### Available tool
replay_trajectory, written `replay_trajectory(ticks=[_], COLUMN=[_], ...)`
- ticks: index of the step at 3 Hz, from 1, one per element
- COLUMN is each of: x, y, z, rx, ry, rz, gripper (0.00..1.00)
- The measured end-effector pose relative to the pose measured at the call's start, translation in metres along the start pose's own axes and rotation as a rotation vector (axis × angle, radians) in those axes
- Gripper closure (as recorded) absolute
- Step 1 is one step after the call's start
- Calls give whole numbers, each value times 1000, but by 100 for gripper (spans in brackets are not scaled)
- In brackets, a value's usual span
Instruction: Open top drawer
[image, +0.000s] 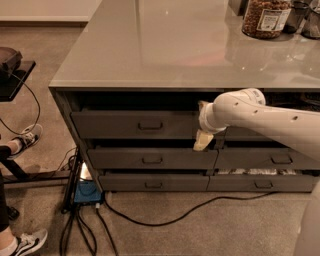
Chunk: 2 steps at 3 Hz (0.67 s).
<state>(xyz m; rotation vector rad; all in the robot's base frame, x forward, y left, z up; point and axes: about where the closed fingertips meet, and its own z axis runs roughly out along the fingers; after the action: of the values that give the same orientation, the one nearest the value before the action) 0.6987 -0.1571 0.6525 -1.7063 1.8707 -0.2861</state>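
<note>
The top drawer, just under the desk top, appears only slightly out, so most of the pull is left to do, with the gripper at its right end; it is open and grasps nothing.

My gripper sits at the top drawer's right end: handle left of my jaws, second drawer below, jar on countertop up-right.
</note>
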Motion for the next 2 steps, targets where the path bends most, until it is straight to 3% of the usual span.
replay_trajectory(ticks=[1, 2], x=[-8, -9], y=[-8, -3], z=[40, 49], rx=[-43, -57], ry=[-131, -130], rz=[13, 15], gripper=[0, 0])
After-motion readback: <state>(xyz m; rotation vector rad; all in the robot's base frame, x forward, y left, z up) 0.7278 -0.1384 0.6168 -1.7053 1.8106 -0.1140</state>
